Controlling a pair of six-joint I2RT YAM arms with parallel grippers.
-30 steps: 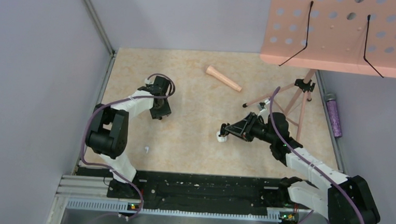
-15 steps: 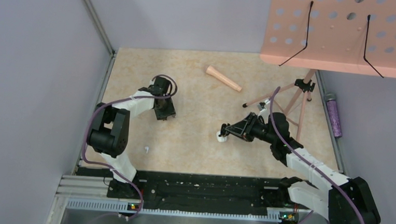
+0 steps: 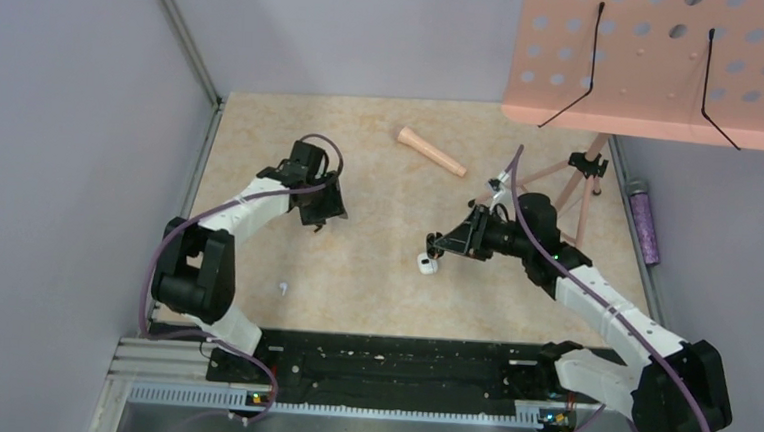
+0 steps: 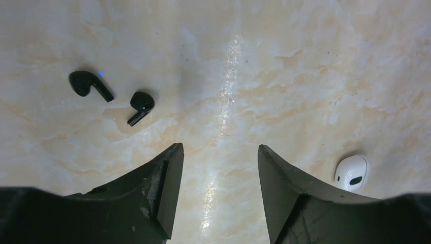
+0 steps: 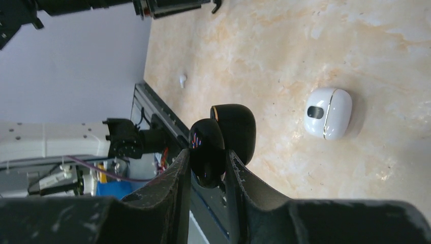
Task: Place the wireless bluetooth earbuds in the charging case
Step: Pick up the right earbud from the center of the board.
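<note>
Two black earbuds [image 4: 91,85] [image 4: 141,105] lie on the marbled tabletop, ahead and left of my left gripper [image 4: 219,152], which is open and empty above them. A small white rounded earbud [image 4: 351,172] lies just right of its right finger. This same white earbud [image 3: 282,289] [image 5: 182,80] lies alone near the front left. My right gripper [image 5: 208,152] [image 3: 439,248] is shut on a black charging case [image 5: 223,137] with its lid hinged open, held above the table. A closed white charging case [image 5: 328,113] [image 3: 426,263] rests on the table just below it.
A pink cone [image 3: 431,150] lies at the back centre. A pink music stand [image 3: 658,63] with tripod legs [image 3: 560,187] stands at the back right, close behind the right arm. A purple bottle [image 3: 644,222] lies along the right wall. The black rail [image 3: 389,362] runs along the front.
My left gripper shifted slightly right and away, and its jaws opened wider. My right gripper stayed nearly in place, still holding the black case.
</note>
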